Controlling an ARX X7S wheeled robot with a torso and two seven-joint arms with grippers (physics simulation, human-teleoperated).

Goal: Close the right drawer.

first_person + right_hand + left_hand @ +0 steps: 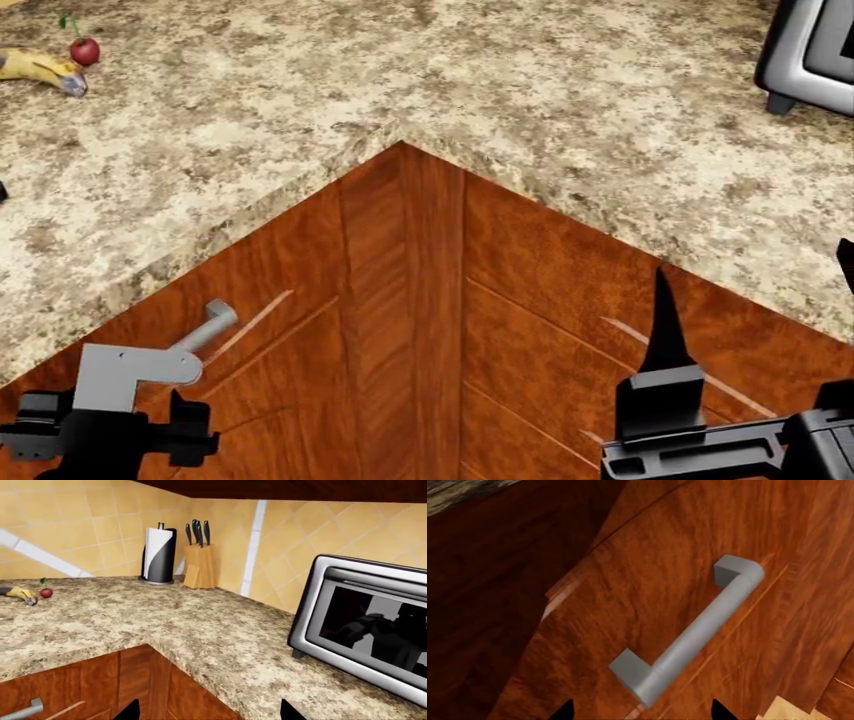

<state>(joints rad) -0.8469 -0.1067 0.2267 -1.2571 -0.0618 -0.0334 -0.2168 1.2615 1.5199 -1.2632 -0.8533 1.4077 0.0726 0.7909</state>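
The left drawer's glossy reddish-brown front (647, 570) fills the left wrist view, with its brushed-silver bar handle (700, 625) running slantwise and a thin curved groove above it. My left gripper (642, 712) is open, with the handle's near end between its fingertips; I cannot tell if they touch. In the head view the drawer front (280, 370) and handle (214, 325) lie at the lower left, with the left gripper (114, 415) right at the handle. How far the drawer stands out is unclear. My right gripper (755, 260) is open and empty at the lower right, pointing at the counter corner (208, 712).
A speckled granite countertop (400, 80) wraps the corner above the cabinets. A toaster oven (363, 630) stands on it at the right. A banana and a red fruit (40, 65) lie at the far left. A paper towel roll (159, 555) and knife block (199, 562) stand by the tiled wall.
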